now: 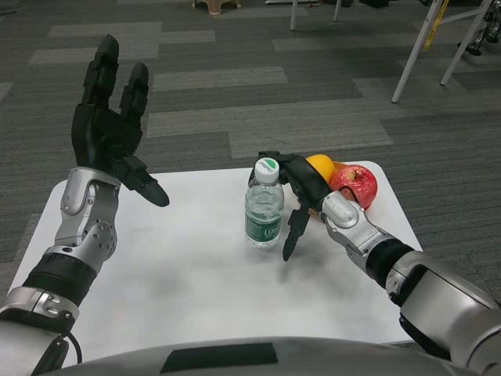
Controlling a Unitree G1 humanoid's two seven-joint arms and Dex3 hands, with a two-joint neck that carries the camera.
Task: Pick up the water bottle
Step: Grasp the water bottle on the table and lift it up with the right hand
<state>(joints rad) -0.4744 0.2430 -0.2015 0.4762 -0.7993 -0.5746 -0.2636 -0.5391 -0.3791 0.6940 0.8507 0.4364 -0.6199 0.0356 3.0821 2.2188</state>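
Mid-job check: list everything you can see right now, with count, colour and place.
bottle: 1, clear with green label and white-green cap, upright at table centre
orange: 1, orange, far right of table, behind right hand
apple: 1, red, far right of table, beside the orange
table: 1, white, in front of the robot
frame legs: several, white, on the floor top right
left hand: 1, black, raised over the table's left side, fingers apart, holding nothing
right hand: 1, black, just right of the bottle, fingers apart, not clearly gripping
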